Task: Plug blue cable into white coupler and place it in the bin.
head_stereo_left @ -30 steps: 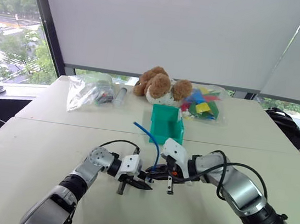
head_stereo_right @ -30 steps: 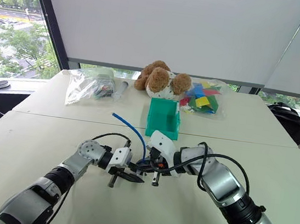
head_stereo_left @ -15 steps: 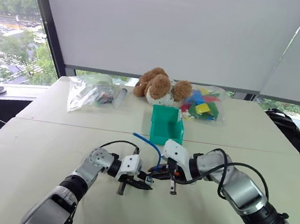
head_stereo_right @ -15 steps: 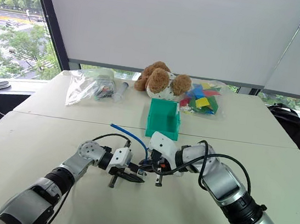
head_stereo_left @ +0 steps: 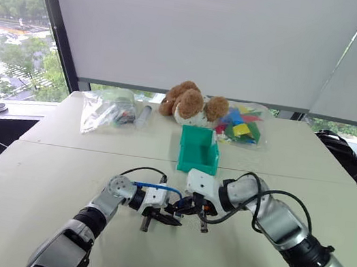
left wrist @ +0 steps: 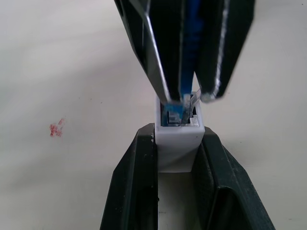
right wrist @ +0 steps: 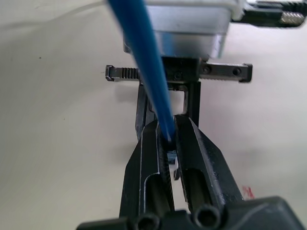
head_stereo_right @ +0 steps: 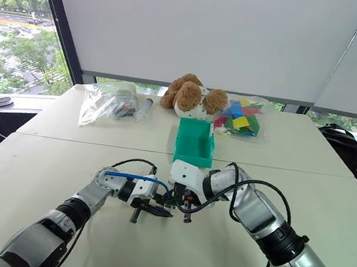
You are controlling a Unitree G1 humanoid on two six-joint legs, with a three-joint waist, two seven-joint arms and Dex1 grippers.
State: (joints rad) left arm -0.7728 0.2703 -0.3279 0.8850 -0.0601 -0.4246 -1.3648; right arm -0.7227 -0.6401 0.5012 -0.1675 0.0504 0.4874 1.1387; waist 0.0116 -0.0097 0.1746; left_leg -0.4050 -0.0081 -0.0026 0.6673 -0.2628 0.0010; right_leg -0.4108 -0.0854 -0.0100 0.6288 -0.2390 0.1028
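In front of me, low over the table, my two grippers meet tip to tip. My left gripper [left wrist: 177, 136] is shut on the white coupler [left wrist: 177, 146], a small boxy piece with its socket facing the other hand. My right gripper [right wrist: 168, 125] is shut on the blue cable [right wrist: 144, 62] just behind its plug. The plug sits at the mouth of the coupler's socket, partly inside it. The cable's free length [head_stereo_left: 158, 187] arcs to the left over my left wrist. The teal bin [head_stereo_left: 198, 150] stands just beyond the grippers, with nothing visible in it.
A brown teddy bear [head_stereo_left: 189, 101] sits behind the bin. A clear bag of coloured pieces [head_stereo_left: 240, 125] lies to its right and another clear bag [head_stereo_left: 106, 107] to its left. A small red mark [left wrist: 56, 128] is on the tabletop beside the grippers.
My right wrist has rolled, and the cable's free end has swung from pointing up towards the bin to lying leftward over my left wrist. The left gripper has stayed put.
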